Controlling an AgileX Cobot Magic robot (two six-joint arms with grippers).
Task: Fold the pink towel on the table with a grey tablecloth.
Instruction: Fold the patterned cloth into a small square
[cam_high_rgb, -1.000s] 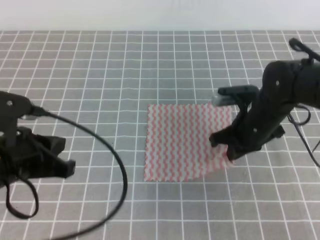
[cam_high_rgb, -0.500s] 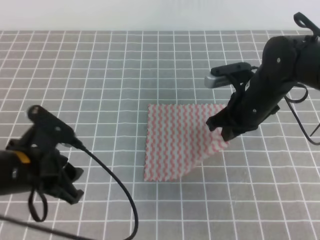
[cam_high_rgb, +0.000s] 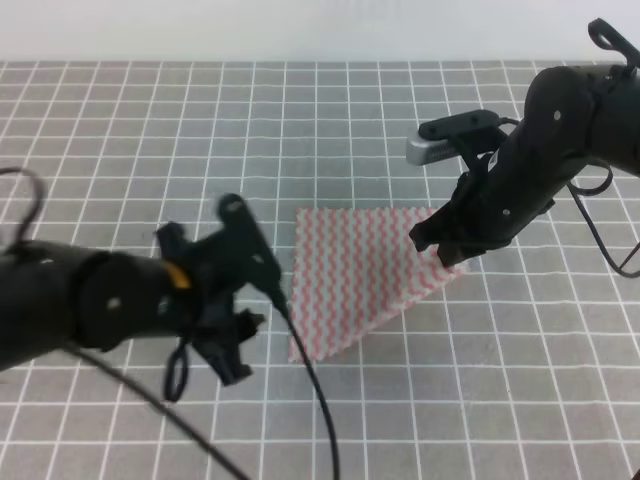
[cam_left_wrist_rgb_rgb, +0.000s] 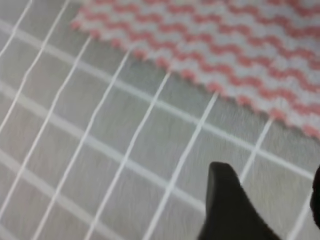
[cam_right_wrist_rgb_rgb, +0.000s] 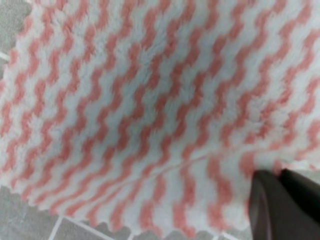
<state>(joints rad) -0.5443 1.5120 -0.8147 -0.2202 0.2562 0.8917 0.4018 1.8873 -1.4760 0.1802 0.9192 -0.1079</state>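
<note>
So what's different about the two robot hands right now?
The right gripper is pinching a corner of the pink towel and lifting it, so that side is raised off the grey tablecloth. The left gripper holds nothing; it hangs beside the towel's near-left corner without touching it. The right one is down at the towel's right corner, the left one is low by the cloth. Both are black.

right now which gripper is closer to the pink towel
Right. The right gripper is pinching the pink towel at its raised right corner; the left gripper is just off the near-left corner, not touching.
</note>
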